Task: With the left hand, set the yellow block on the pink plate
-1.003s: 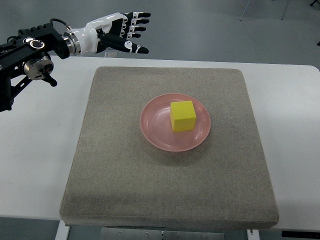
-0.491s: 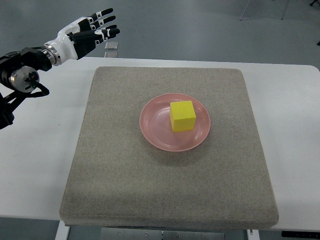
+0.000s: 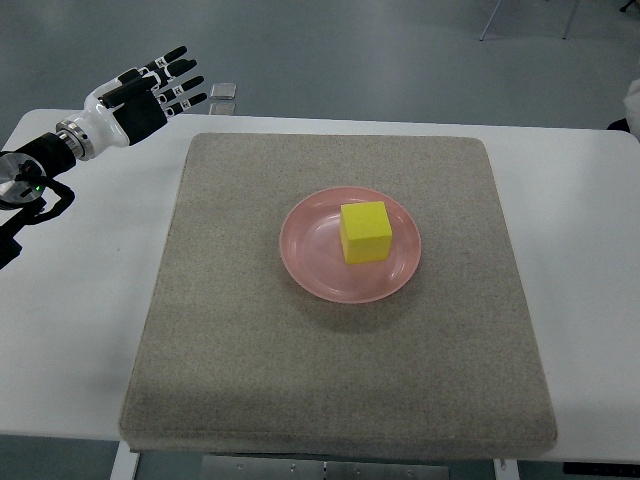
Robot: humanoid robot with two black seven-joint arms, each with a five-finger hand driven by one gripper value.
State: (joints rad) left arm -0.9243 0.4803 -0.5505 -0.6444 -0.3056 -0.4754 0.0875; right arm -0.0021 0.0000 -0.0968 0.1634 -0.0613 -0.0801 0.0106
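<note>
A yellow block point(image 3: 365, 231) rests upright on the pink plate point(image 3: 312, 252), a little right of the plate's middle. The plate lies at the centre of a grey felt mat point(image 3: 340, 370). My left hand point(image 3: 150, 88) is at the upper left, above the white table's far left corner and well away from the plate. Its fingers are spread and hold nothing. The right arm does not show.
The mat covers most of the white table point(image 3: 80, 300). A small grey object point(image 3: 223, 92) lies on the floor beyond the table's far edge, just right of my left hand. Something white shows at the right edge point(image 3: 632, 100).
My left hand has drawn back to the left and slightly down, away from the mat, staying open. The block and plate have not moved.
</note>
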